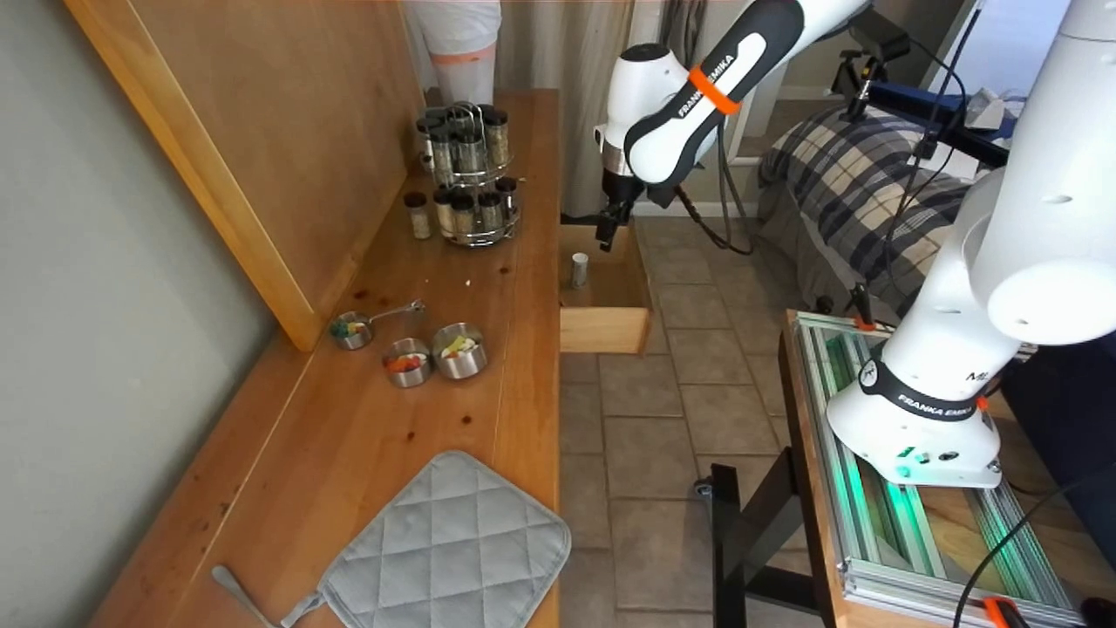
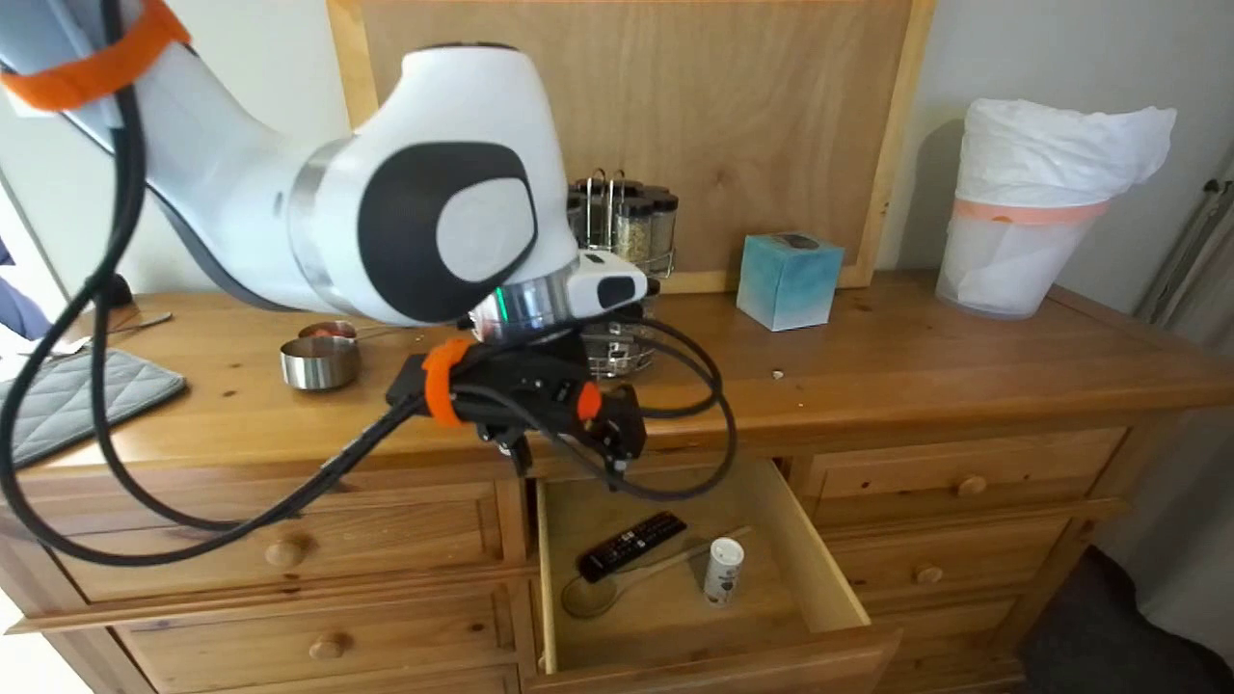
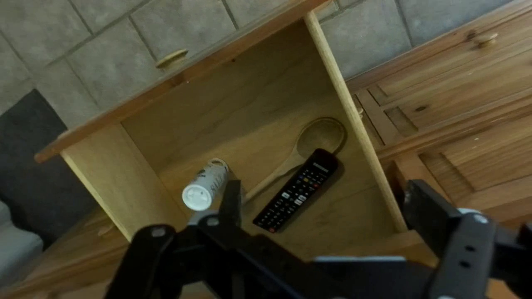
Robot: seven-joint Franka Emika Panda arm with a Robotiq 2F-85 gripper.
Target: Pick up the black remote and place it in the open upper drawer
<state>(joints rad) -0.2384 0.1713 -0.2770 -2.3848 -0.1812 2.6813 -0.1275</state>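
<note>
Honey-coloured wooden dresser (image 2: 964, 366), shallow rectangular upper drawer (image 3: 249, 99) pulled out. Inside lies slim black oblong remote (image 3: 297, 189), one end overlapping pale wooden spoon (image 3: 318, 135); white cylindrical canister (image 3: 210, 185) upright nearby. Black two-fingered gripper (image 3: 324, 199) hangs above the drawer, fingers spread wide apart.

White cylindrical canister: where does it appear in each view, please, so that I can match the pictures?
In an exterior view, the white cylindrical canister is just above and right of centre.
In an exterior view, the canister is in the lower half, right of centre.
In the wrist view, the canister is below and left of centre.
Shared landmark: the open honey-coloured wooden drawer, which holds it in all three.
</note>
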